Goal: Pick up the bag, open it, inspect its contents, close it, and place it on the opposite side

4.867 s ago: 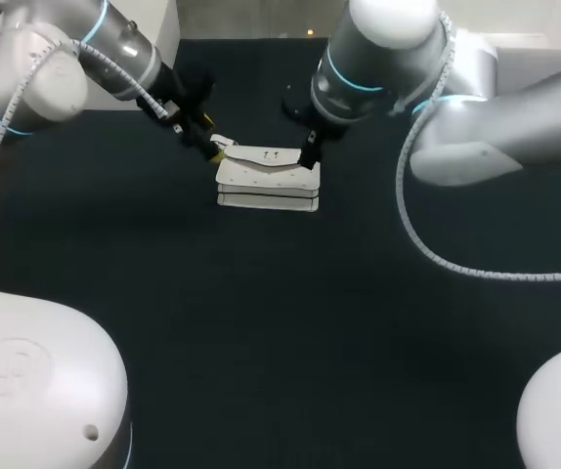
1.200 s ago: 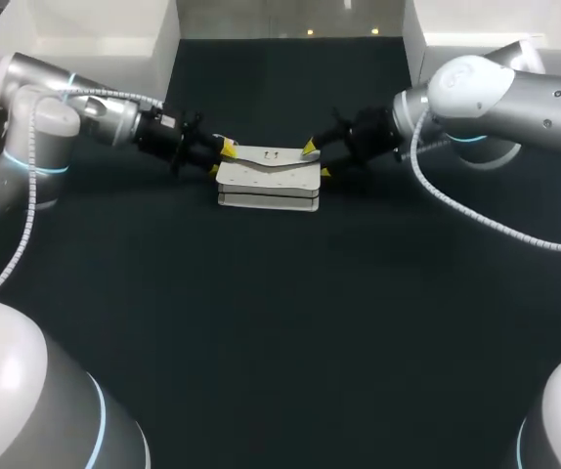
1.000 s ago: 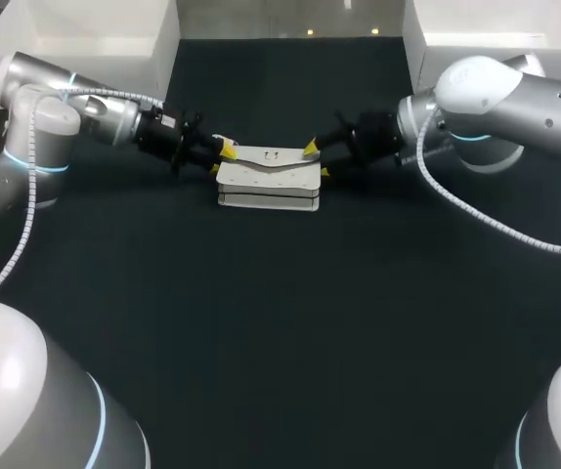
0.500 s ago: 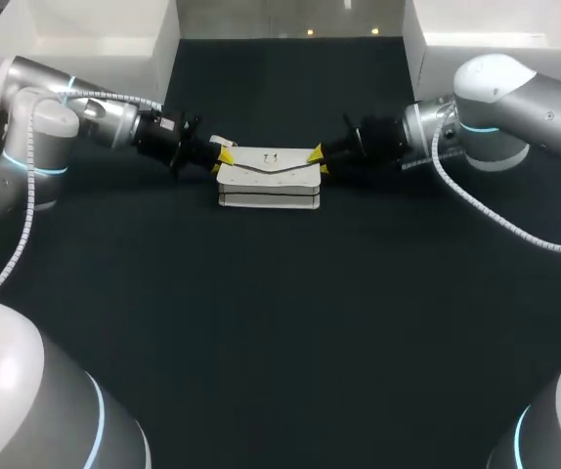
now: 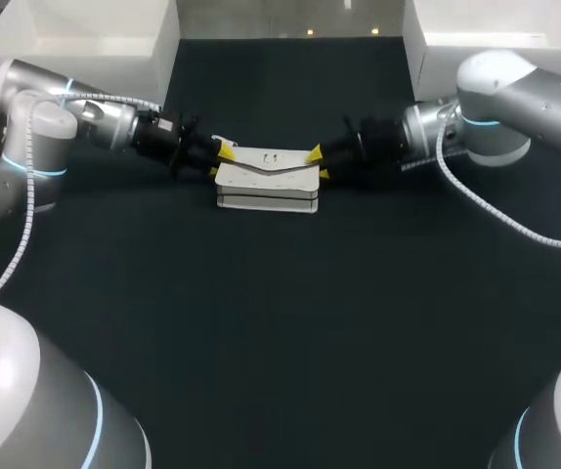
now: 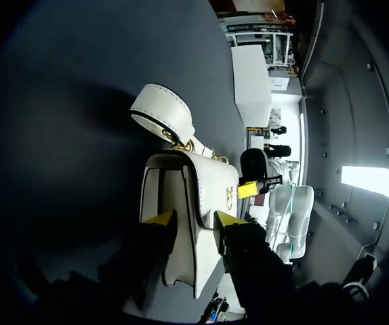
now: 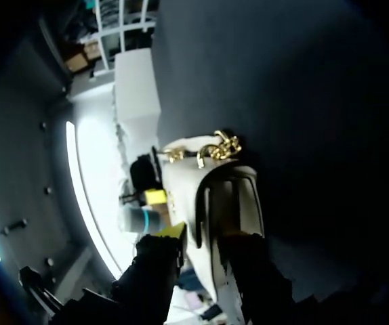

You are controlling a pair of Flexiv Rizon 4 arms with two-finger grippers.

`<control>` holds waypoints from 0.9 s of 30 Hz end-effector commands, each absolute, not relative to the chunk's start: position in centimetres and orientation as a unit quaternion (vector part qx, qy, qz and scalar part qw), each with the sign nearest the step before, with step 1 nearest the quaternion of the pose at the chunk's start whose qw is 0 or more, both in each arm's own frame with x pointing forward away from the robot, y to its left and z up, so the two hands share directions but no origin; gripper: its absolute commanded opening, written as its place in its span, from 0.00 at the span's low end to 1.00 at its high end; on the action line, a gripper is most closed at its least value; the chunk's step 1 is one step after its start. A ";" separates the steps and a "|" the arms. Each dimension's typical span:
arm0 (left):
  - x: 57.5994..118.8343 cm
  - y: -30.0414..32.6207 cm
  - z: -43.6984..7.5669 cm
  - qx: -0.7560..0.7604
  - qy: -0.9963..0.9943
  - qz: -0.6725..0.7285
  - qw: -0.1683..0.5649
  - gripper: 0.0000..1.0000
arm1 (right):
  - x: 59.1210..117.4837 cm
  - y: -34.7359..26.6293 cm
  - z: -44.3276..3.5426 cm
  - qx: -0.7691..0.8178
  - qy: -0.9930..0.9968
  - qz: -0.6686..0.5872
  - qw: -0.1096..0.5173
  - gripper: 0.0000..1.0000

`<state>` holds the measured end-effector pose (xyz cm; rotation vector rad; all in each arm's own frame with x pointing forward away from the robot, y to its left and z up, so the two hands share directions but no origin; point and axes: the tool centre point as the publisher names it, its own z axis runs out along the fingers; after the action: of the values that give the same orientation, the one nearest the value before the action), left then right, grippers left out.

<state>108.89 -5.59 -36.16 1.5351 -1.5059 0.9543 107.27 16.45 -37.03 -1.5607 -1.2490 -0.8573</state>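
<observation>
Stitched white flap bag [image 5: 267,176], gold chain links [image 7: 215,147]; my left gripper [image 5: 219,159] and right gripper [image 5: 318,163] each pinch one end.

My left arm [image 5: 75,115] comes in from the left, stretched low and nearly level, with its wrist in line and the left gripper [image 5: 220,153] pointing inward. My right arm [image 5: 500,112] mirrors it from the right, and the right gripper [image 5: 316,159] faces the left one. Each gripper has its yellow-tipped fingers pressed onto one end of the bag [image 5: 268,178].

no legible text, labels or numbers anywhere
</observation>
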 end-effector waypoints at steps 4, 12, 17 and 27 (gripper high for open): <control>109.1 -5.8 -36.5 0.600 -0.592 0.376 0.385 0.00 | 107.6 16.4 -37.0 -0.633 -0.510 -0.347 0.468 0.32; 108.9 -5.7 -37.3 0.601 -0.591 0.371 0.389 0.00 | 107.4 16.7 -37.5 -0.625 -0.513 -0.345 0.476 0.00; 108.4 -5.4 -36.8 0.600 -0.593 0.376 0.384 0.20 | 107.2 16.6 -37.5 -0.627 -0.515 -0.343 0.473 0.00; 105.7 -4.3 -34.1 0.583 -0.609 0.398 0.363 0.78 | 106.5 15.1 -35.8 -0.649 -0.532 -0.338 0.426 1.00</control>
<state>107.40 -4.72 -35.11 1.4632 -1.5685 0.9914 107.45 15.47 -36.86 -1.5800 -1.3157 -0.8390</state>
